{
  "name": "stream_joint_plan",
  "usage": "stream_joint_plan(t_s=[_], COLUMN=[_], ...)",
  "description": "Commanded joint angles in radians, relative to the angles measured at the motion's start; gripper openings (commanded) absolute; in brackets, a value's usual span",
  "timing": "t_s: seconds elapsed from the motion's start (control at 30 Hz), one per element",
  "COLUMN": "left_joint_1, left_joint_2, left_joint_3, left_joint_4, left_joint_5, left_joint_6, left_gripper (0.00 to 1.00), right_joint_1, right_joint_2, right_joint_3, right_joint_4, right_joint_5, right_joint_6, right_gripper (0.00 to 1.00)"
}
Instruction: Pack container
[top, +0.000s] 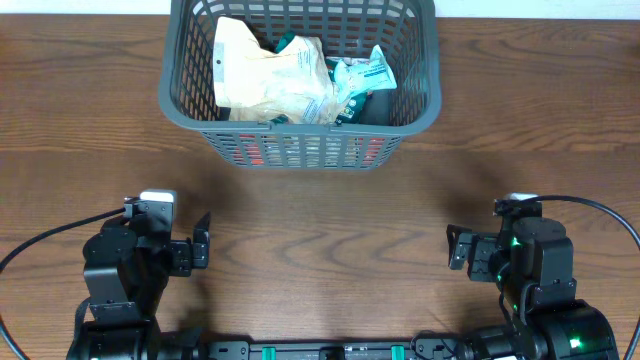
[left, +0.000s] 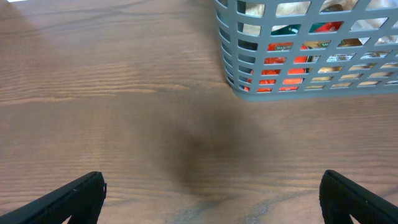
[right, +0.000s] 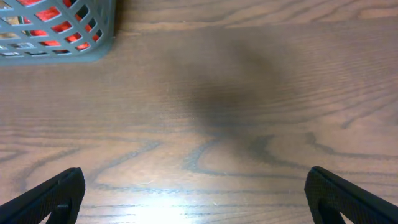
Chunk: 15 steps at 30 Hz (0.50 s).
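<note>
At the near left of the brown wood-grain table (top: 90, 130) we see the left hand (top: 167, 228). Its two black fingers (left: 74, 196) are spread as wide as they go, with nothing between them. From its own wrist camera, only bare wood lies in the gap. A thin black cable (top: 60, 229) curves away from that arm toward the left edge.

In the middle we find the container (top: 300, 128), a large dark grey rectangular plastic basket with lattice-slotted sides. It stands upright at the far side of the table, well apart from both hands and roughly midway between them. Inside it we make out a crumpled cream packet (top: 255, 75) on the left and a green-and-white packet (top: 358, 75) just to its right. Something red (top: 268, 150) shows low down through the front slots, and we cannot tell what it is.

At the near right sits the right hand (top: 498, 238), likewise fully spread and holding nothing, over bare table. Its wrist camera catches only the container's near right corner, at the upper left of that view.
</note>
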Motion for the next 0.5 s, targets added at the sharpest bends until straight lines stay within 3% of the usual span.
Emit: stream_joint_plan(t_s=[0.0,0.3,0.47], left_joint_1=[-0.003,-0.003,-0.003], left_joint_2=[-0.006,-0.006,-0.006], left_joint_3=[0.005,0.005,0.005], left_joint_4=[0.004,0.004,0.004], left_joint_5=[0.014,0.014,0.014], left_joint_6=[-0.009,-0.009,-0.009], left_gripper=[0.99,0.99,0.99], right_joint_1=[0.01,0.009,-0.006], right_joint_2=[-0.003,-0.008,-0.117], right_joint_3=[-0.002,-0.002,-0.014], right_joint_4=[-0.005,-0.009,-0.016], right_joint_5=[0.018,0.018,0.017], right_joint_6=[0.018,0.018,0.0], right_gripper=[0.99,0.99,0.99])
